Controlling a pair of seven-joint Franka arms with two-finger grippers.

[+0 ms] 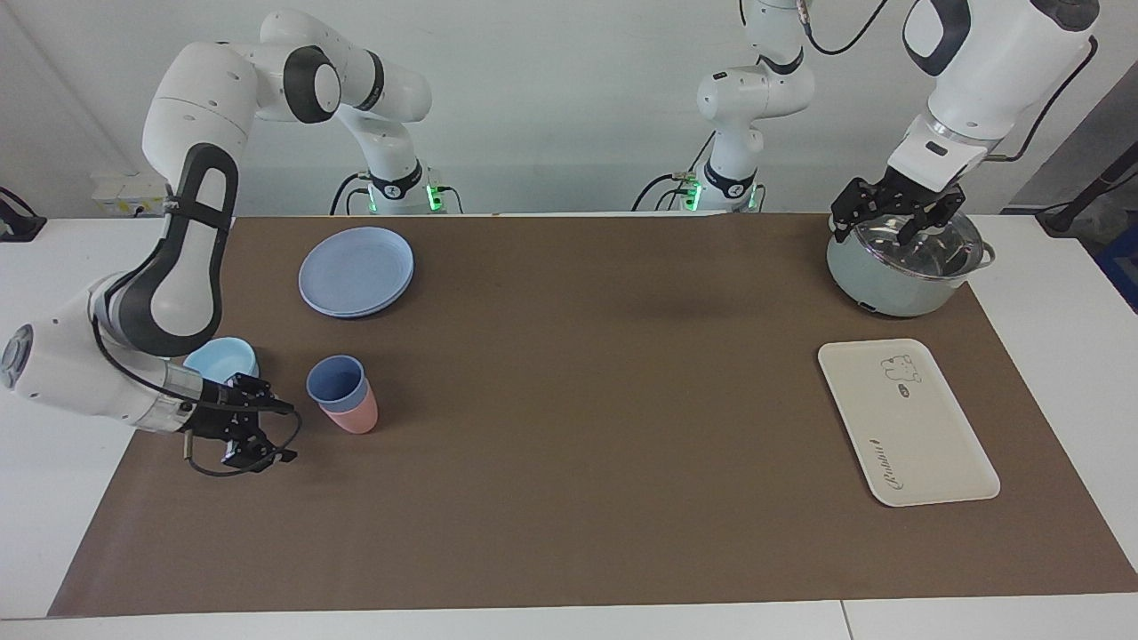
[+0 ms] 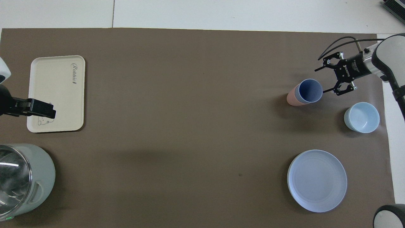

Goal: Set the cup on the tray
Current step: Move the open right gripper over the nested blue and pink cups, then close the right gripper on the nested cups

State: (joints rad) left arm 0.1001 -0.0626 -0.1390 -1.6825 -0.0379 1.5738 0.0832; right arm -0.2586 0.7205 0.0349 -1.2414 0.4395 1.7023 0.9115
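The periwinkle-blue cup (image 1: 336, 380) stands upright, nested in a pink tumbler (image 1: 353, 416), at the right arm's end of the table; it also shows in the overhead view (image 2: 309, 91). My right gripper (image 1: 280, 433) is open and low beside the cup, not touching it, and shows in the overhead view too (image 2: 323, 79). The cream-white tray (image 1: 907, 427) with the bear drawing lies bare at the left arm's end, as the overhead view (image 2: 57, 91) also shows. My left gripper (image 1: 893, 222) is open and waits high up near the tray.
A grey-green pot (image 1: 889, 284) with a glass lid stands nearer to the robots than the tray. A light-blue bowl (image 1: 222, 357) sits beside the cups under the right arm. A round blue plate (image 1: 356, 271) lies nearer to the robots than the cups.
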